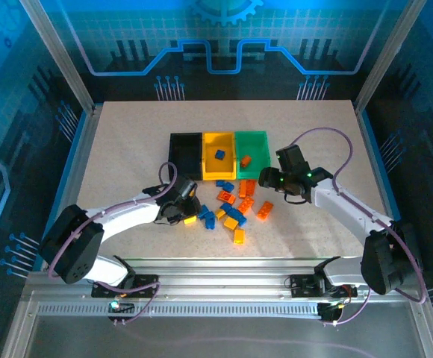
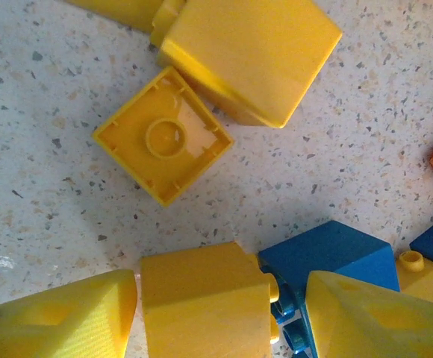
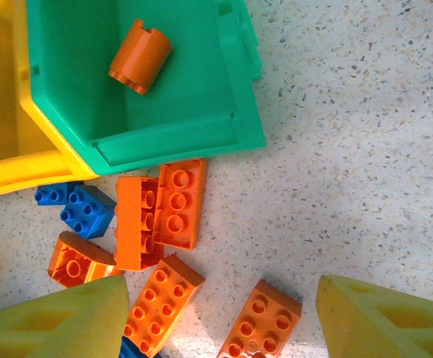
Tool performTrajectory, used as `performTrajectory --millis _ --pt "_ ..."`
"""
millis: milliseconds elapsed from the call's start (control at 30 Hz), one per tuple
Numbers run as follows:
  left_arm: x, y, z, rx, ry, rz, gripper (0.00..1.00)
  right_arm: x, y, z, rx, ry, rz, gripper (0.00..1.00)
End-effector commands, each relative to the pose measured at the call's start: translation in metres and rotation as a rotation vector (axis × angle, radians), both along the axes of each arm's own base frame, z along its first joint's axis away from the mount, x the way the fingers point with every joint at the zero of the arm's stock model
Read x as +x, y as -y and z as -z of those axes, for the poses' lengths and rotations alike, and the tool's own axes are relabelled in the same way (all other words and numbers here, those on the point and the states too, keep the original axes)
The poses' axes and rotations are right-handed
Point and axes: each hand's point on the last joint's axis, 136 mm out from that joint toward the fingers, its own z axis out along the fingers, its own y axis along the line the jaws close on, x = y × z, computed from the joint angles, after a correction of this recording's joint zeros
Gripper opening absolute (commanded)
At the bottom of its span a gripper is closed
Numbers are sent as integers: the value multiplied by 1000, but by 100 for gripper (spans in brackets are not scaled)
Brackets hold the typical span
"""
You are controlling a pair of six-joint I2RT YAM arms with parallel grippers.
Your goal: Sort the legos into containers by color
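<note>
The containers stand joined in a row: black (image 1: 185, 153), yellow (image 1: 219, 170), green (image 1: 251, 139). A blue lego (image 1: 219, 154) lies in the yellow one and an orange piece (image 3: 140, 56) in the green bin (image 3: 172, 142). Loose legos (image 1: 231, 207) in orange, blue and yellow lie just in front. My left gripper (image 2: 220, 298) is down at the pile's left edge, open, its fingers (image 2: 56, 317) close on either side of a yellow lego (image 2: 201, 294); a blue lego (image 2: 328, 253) crowds the right finger. My right gripper (image 3: 224, 328) hangs open above orange legos (image 3: 261, 324).
An upturned yellow lego (image 2: 162, 136) and a bigger yellow block (image 2: 250, 52) lie just beyond the left fingers. Blue legos (image 3: 78, 205) sit against the yellow bin's corner (image 3: 7, 168). Bare speckled table (image 3: 366, 149) stretches right of the green bin.
</note>
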Motion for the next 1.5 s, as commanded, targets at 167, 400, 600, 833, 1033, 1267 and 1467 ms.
performTrajectory --millis 167,400,600,833,1033,1267,1467 --pt "-18 -25 5 68 -22 -25 67 2 6 -2 9 10 26 69" --pt "-24 -32 -3 73 4 -17 66 2 5 3 14 3 27 69" --pt "-15 -22 7 45 4 -10 70 1 5 4 13 -1 28 69" --pt "-8 -13 11 38 0 9 62 0 8 4 5 0 31 69" --pt "-11 -20 19 76 -18 -1 50 1 7 5 8 -7 30 69" --pt "-9 -28 4 107 19 -12 28 3 6 1 13 1 32 69" --pt "7 -29 -55 78 120 -10 20 3 5 -3 15 6 25 69"
